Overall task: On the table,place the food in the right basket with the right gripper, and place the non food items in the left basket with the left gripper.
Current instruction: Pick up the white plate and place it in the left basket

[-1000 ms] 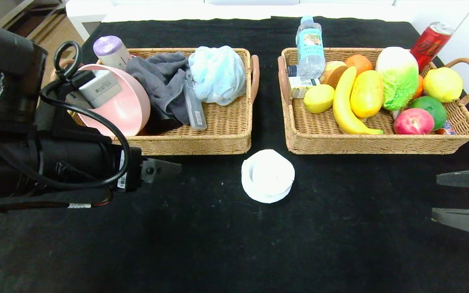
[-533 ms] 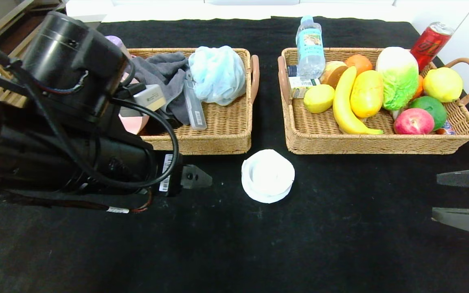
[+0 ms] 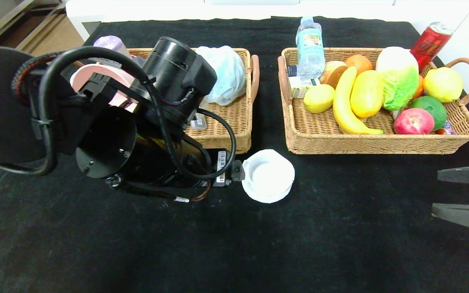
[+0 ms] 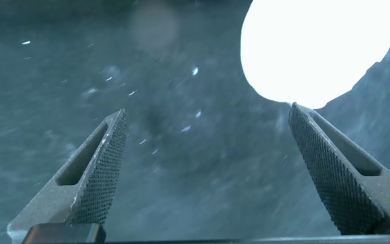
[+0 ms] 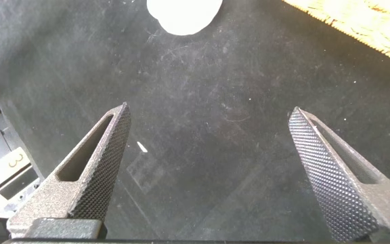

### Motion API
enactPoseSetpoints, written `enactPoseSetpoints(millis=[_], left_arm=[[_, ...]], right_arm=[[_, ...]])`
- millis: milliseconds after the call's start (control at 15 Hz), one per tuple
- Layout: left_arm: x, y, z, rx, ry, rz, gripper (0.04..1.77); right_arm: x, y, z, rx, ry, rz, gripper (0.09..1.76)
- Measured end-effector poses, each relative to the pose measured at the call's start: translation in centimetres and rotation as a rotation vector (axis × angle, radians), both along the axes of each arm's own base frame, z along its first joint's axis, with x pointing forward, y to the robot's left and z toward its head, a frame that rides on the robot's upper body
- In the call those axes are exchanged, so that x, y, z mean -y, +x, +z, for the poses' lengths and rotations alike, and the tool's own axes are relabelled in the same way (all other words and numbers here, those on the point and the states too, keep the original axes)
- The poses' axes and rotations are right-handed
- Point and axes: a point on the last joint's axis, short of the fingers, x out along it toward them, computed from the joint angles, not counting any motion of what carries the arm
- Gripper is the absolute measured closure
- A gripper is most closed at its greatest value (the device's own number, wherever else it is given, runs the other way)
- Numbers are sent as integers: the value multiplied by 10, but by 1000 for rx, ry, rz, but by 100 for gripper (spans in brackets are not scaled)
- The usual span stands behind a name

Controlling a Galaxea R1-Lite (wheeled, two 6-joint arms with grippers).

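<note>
A: How do the fingers stand?

B: The left gripper (image 4: pixel 205 146) has its jaws spread wide and holds nothing. One fingertip (image 4: pixel 302 116) lies at the edge of the white round dish (image 3: pixel 268 175); whether it touches is hard to tell, since the dish shows only as a bright glare there. The right gripper (image 3: pixel 438 191) is also wide open and empty, low over bare cloth at the right edge of the table (image 3: pixel 340 244).

A: And around them?

B: The dish sits on the cloth in front of the gap between the baskets. The left arm's bulk hides much of the left basket (image 3: pixel 234 122), where a pale blue mesh puff (image 3: pixel 224 73) and a pink bowl (image 3: pixel 96 77) show. The right basket (image 3: pixel 381 142) holds the lemon (image 3: pixel 318 98), the speckled yellow-orange fruit (image 3: pixel 367 93), a banana (image 3: pixel 345 106) and the water bottle (image 3: pixel 310 47), among other produce. A red can (image 3: pixel 430 42) leans at that basket's far corner.
</note>
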Motion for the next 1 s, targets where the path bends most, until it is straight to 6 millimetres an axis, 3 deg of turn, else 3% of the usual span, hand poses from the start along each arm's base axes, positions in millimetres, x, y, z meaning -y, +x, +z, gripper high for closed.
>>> enactPoseSetpoints(millis=[1000], left_arm=[[39, 29, -19, 16, 52, 29, 9]], right_arm=[[0, -1, 0, -1, 0, -1, 14]])
